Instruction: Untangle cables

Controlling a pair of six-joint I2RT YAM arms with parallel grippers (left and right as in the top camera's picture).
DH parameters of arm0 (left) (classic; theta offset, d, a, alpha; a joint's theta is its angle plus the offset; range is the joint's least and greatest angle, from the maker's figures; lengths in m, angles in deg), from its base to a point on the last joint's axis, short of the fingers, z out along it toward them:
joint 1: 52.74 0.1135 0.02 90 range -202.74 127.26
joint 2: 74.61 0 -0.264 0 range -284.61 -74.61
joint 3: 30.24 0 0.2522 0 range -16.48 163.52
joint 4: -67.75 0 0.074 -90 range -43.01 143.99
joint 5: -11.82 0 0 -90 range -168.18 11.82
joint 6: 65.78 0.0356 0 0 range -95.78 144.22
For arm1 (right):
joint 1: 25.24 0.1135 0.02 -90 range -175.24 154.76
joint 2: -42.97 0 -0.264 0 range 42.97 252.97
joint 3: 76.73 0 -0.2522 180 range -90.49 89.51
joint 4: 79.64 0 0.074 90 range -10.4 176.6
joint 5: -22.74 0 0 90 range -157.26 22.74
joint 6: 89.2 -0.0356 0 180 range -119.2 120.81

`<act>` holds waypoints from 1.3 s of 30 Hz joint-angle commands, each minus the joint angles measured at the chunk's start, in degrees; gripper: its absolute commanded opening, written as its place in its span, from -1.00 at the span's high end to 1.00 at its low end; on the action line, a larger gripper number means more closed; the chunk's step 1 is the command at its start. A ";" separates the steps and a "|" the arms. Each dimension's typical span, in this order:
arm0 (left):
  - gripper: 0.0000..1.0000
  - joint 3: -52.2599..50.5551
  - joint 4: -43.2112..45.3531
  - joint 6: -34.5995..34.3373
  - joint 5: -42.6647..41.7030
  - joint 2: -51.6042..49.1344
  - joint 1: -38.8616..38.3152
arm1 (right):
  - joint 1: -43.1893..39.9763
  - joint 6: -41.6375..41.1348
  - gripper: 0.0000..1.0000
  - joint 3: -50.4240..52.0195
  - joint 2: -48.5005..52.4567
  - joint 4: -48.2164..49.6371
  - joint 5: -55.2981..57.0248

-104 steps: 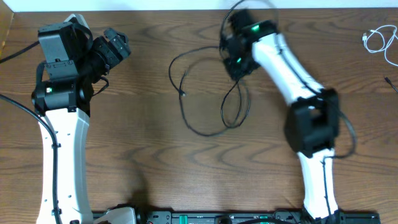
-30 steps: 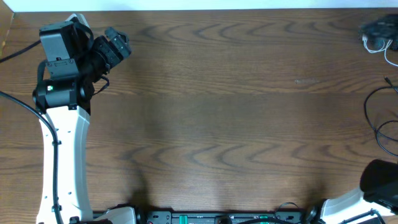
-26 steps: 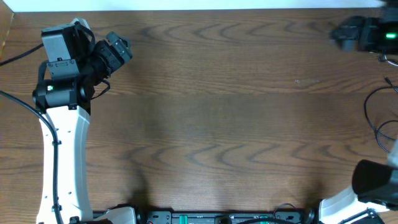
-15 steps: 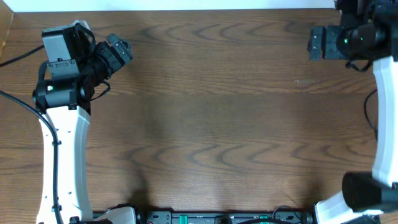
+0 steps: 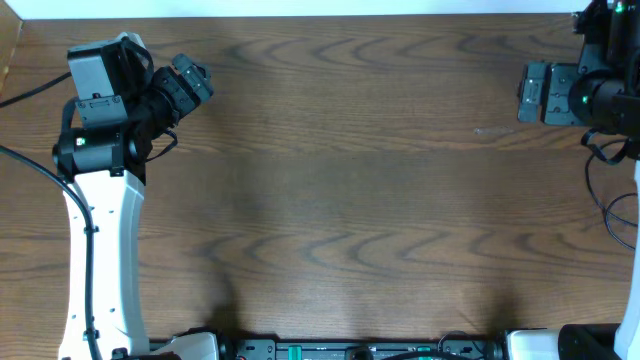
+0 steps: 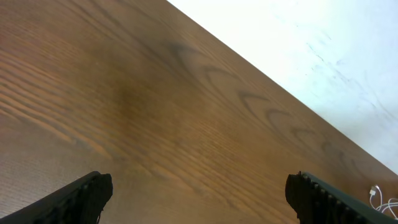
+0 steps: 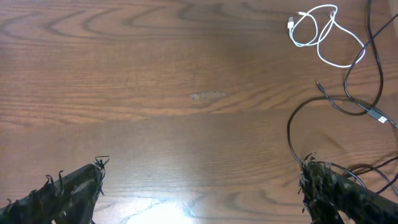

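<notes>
R arm [image 5: 600, 95] has swung from mid-table to the far R corner, and the black cable [image 7: 290, 129] that lay looped at centre now sits by the R edge. L arm [image 5: 100, 220] hasn't shifted from the far L corner. R gripper [image 7: 203, 168] hangs over the table [image 5: 350, 200] w/ fingers spread wide, nothing btwn them. L gripper [image 6: 199, 183] is likewise wide apart & empty, aimed across the wood toward the far edge. Wrist view: white cable [image 7: 293, 28] lies in small loops near the far R corner. The black cable is just beside it on the near side, curving out of frame, and the two cross at the white one's edge. A broad stretch of wood lies btwn the grippers. Overhead, only a bit of black cable shows at the R edge. The white one is hidden there.
</notes>
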 commanded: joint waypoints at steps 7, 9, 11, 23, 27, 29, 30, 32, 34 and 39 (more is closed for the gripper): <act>-0.89 0.85 -0.13 0.76 0.20 -0.48 0.07 | 0.24 -0.44 -0.99 0.11 0.26 0.46 1.68; -0.89 0.85 -0.13 0.76 0.20 -0.48 0.07 | 0.24 -0.44 -0.99 0.74 -0.48 1.05 4.07; -0.89 0.85 -0.13 0.76 0.20 -0.48 0.07 | 0.24 -0.09 -0.98 2.51 -1.68 2.43 4.48; -0.89 0.85 -0.13 0.76 0.20 -0.48 0.07 | -1.81 1.95 -0.99 58.03 -31.45 50.82 0.13; -0.89 0.85 -0.13 0.76 0.20 -0.48 0.07 | -3.56 1.95 -0.98 72.15 -41.48 59.41 -1.99; -0.89 0.85 -0.13 0.79 0.20 -0.48 0.07 | -4.68 1.92 -0.99 80.63 -48.39 64.52 -2.01; -0.90 0.85 -0.13 0.79 0.20 -0.48 0.07 | -4.92 1.92 -0.98 82.95 -50.47 65.81 -2.01; -0.90 0.85 -0.13 0.79 0.20 -0.48 0.07 | -5.29 1.92 -0.99 88.41 -55.36 68.91 -1.99; -0.90 0.85 -0.13 0.76 0.20 -0.48 0.07 | -5.51 1.90 -0.98 94.99 -61.29 72.61 -2.32; -0.90 0.85 -0.13 0.76 0.20 -0.48 0.07 | -5.51 1.90 -0.99 104.13 -69.90 77.44 -3.54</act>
